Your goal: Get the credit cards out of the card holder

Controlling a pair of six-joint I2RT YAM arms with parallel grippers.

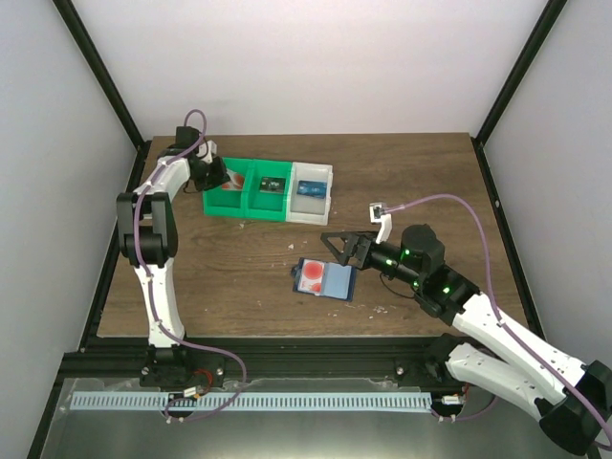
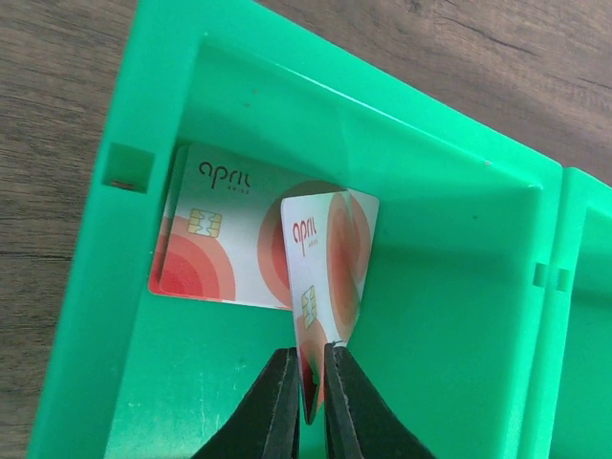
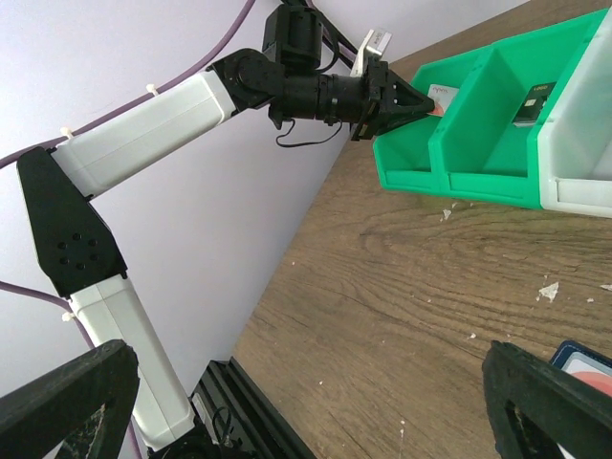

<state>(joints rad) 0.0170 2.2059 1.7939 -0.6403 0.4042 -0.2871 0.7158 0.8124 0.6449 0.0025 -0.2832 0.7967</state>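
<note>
My left gripper [image 2: 308, 356] hangs over the left compartment of the green bin [image 2: 449, 287], its jaws pinching the lower edge of one credit card [image 2: 320, 258], which stands tilted on edge. A second credit card [image 2: 220, 229] lies flat on the bin floor beneath it. The dark navy card holder [image 1: 337, 281] lies on the table with a red-spotted card [image 1: 313, 274] showing in its pocket. My right gripper [image 1: 337, 244] stands open just behind the holder, nothing between its fingers; a corner of the holder [image 3: 583, 356] shows in the right wrist view.
The green bin [image 1: 225, 203] stands at the back left with a white bin [image 1: 311, 196] joined on its right. A small dark item [image 1: 272, 185] lies in the middle compartment. Small white crumbs dot the wooden table [image 1: 239, 277].
</note>
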